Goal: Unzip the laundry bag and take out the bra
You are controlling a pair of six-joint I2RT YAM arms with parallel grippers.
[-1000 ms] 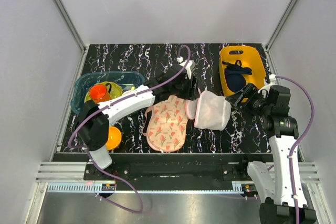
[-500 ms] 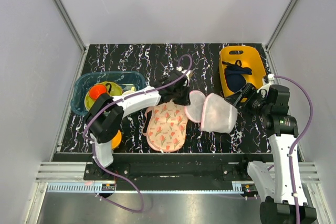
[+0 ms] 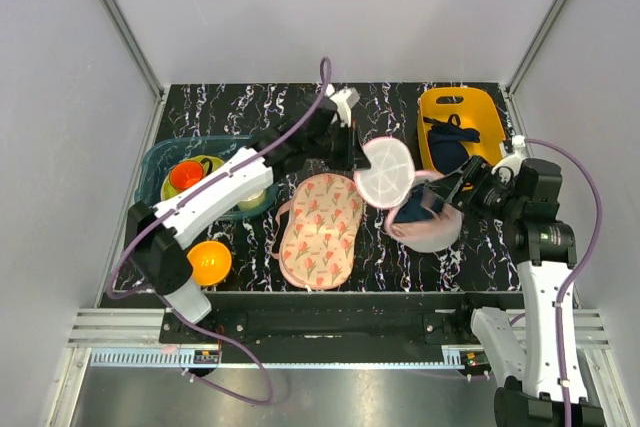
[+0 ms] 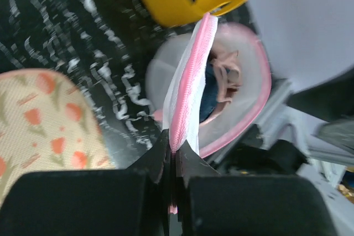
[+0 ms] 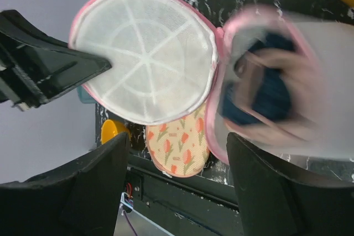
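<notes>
The left end effector [image 4: 172, 146] was pinched shut on the pink zipper rim of the laundry bag [image 3: 428, 229], holding its round lid [image 3: 383, 171] open above the desk [image 3: 230, 107]. The bra [image 4: 227, 75] lay inside the bag beside a dark navy garment [image 4: 206, 96]. The right end effector [image 3: 455, 191] stood wide beside the bag's body, gripping nothing.

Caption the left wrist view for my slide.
Left gripper clamps the pink zipper edge of the laundry bag; the bra shows inside.

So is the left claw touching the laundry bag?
Touching. The left wrist view shows the left claw shut on the pink zipper rim of the laundry bag.
</notes>
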